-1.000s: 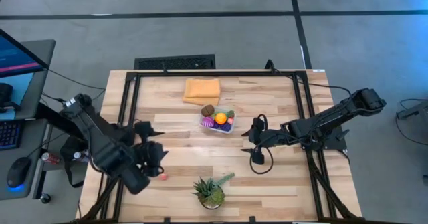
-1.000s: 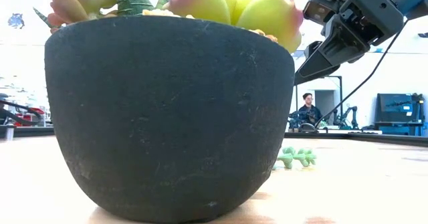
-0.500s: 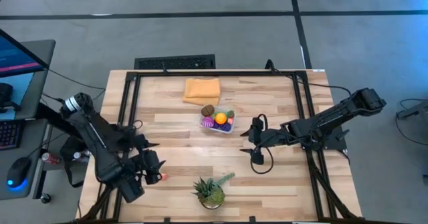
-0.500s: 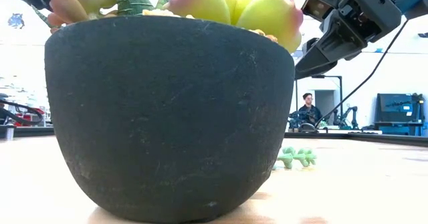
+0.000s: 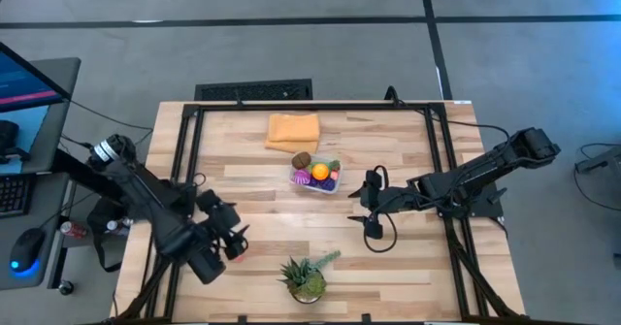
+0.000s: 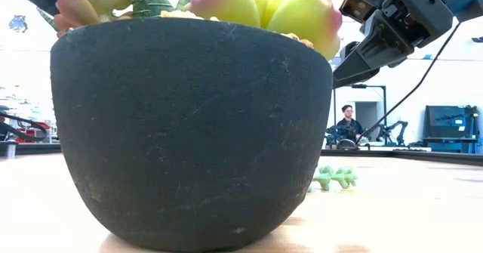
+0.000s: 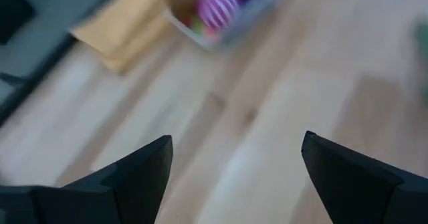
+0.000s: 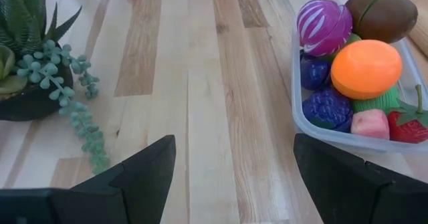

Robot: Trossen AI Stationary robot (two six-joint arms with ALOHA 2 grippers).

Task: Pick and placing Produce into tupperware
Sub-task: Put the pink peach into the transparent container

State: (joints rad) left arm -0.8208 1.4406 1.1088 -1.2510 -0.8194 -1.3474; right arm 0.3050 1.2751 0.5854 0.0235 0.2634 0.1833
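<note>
Near the middle of the wooden tabletop (image 5: 252, 213), the clear tupperware (image 5: 316, 183) holds a heap of toy produce: an orange ball (image 8: 366, 69), a striped pink-purple piece (image 8: 324, 26), a brown piece (image 8: 381, 14), dark blue-purple berries (image 8: 327, 107) and a red strawberry (image 8: 406, 125). A folded orange cloth (image 5: 293, 131) lies just beyond the tub. One small red piece (image 5: 236, 255) sits apart from the tub, beside the potted plant (image 5: 306, 278). The left gripper (image 5: 231, 243) hangs over that red piece with its jaws spread wide and empty. The right gripper (image 5: 373, 213) rests low on the far side of the tub from the left arm, jaws likewise wide apart, holding nothing.
</note>
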